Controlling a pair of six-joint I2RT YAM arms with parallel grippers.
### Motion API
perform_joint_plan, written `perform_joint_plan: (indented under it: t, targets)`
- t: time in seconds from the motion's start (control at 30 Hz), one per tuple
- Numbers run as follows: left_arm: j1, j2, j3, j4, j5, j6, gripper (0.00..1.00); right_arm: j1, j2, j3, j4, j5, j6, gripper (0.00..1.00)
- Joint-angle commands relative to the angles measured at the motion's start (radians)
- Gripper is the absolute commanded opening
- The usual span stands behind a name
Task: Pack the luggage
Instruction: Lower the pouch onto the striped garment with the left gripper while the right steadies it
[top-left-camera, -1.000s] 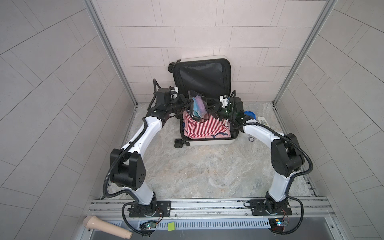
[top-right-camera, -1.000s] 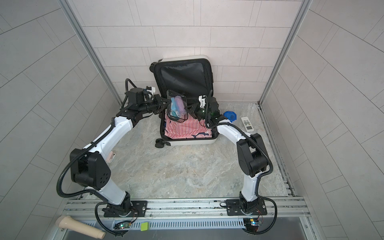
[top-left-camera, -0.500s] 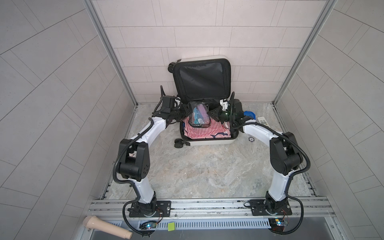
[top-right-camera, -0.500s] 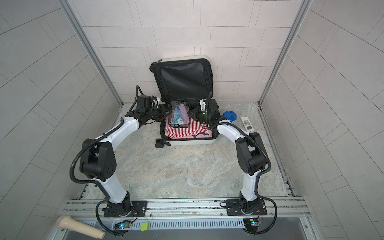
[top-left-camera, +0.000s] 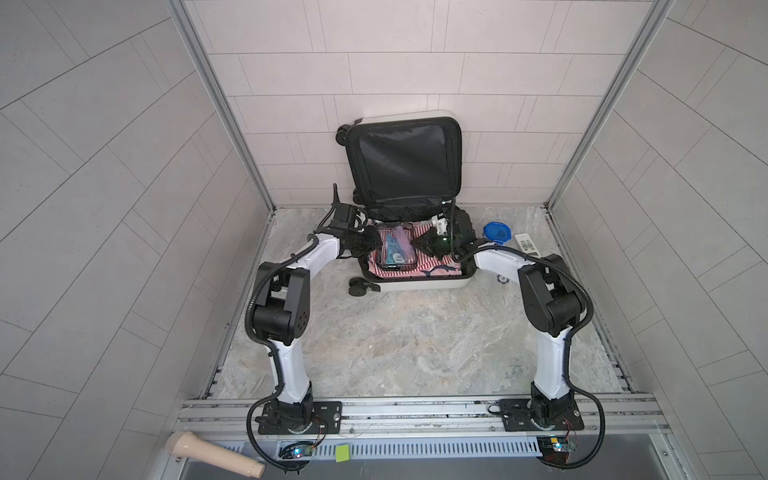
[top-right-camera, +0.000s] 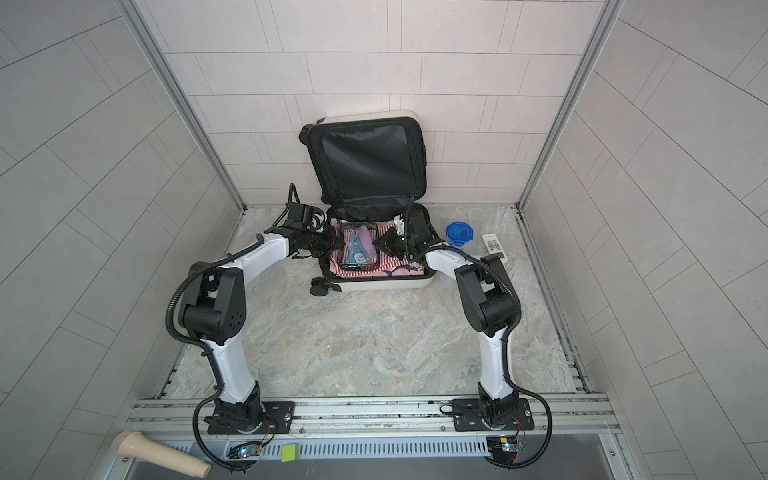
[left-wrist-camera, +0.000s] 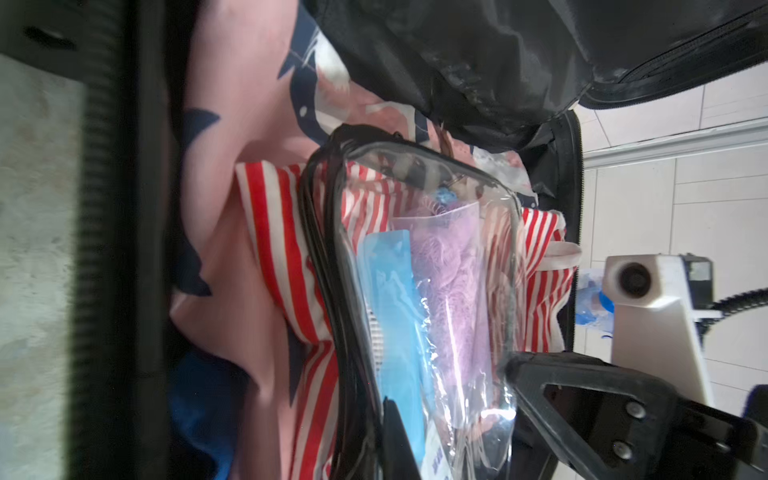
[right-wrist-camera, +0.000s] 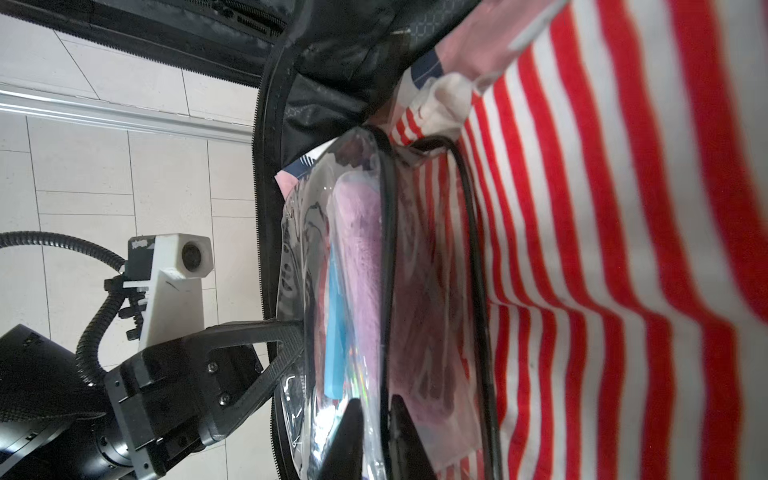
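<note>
The luggage (top-left-camera: 415, 286) lies open against the back wall, its black-lined lid (top-left-camera: 405, 162) standing upright. A red-and-white striped garment (top-left-camera: 424, 266) and a pink cloth fill its lower half. Over them lies a clear black-edged toiletry pouch (top-left-camera: 394, 249) (top-right-camera: 357, 249) with blue and lilac items inside. My left gripper (top-left-camera: 371, 245) (left-wrist-camera: 415, 449) is shut on the pouch's left edge. My right gripper (top-left-camera: 419, 243) (right-wrist-camera: 376, 440) pinches its black right edge between both fingers. In the right wrist view the left gripper's fingers (right-wrist-camera: 266, 332) reach the pouch's far side.
A blue faceted container (top-left-camera: 496, 232) and a white remote (top-left-camera: 527, 245) lie on the floor right of the luggage. A black luggage wheel (top-left-camera: 357, 286) sticks out at its front left corner. A beige handle (top-left-camera: 214, 453) lies by the front rail.
The pouch has come down from upright above the luggage to lying nearly flat on the striped garment. Both grippers lowered with it, and the left arm folded inward.
</note>
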Motion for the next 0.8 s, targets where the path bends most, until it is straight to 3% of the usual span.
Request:
perform_joint_plan:
  t: [0.0,0.17,0.23,0.37,0.47,0.6,0.77]
  targets:
    - [-0.008,0.034,0.018,-0.075,-0.040,0.060,0.00,0.017,0.021,0.032,-0.011,-0.007,-0.035,0.15]
    - [-0.009,0.010,0.016,-0.123,-0.103,0.074,0.02,0.017,0.010,0.044,-0.069,0.010,-0.079,0.16]
    - [-0.009,-0.009,0.016,-0.134,-0.113,0.080,0.12,0.018,0.000,0.055,-0.108,0.019,-0.108,0.19]
    - [-0.010,-0.061,0.021,-0.160,-0.141,0.093,0.39,0.019,-0.032,0.080,-0.205,0.051,-0.181,0.35]
    - [-0.012,-0.100,0.030,-0.180,-0.160,0.100,0.47,0.019,-0.060,0.101,-0.288,0.084,-0.238,0.48]
    - [-0.018,-0.147,0.051,-0.225,-0.203,0.115,0.49,0.018,-0.094,0.132,-0.413,0.142,-0.314,0.55]
    - [-0.039,-0.188,0.073,-0.271,-0.257,0.134,0.49,0.019,-0.144,0.138,-0.495,0.195,-0.375,0.57]
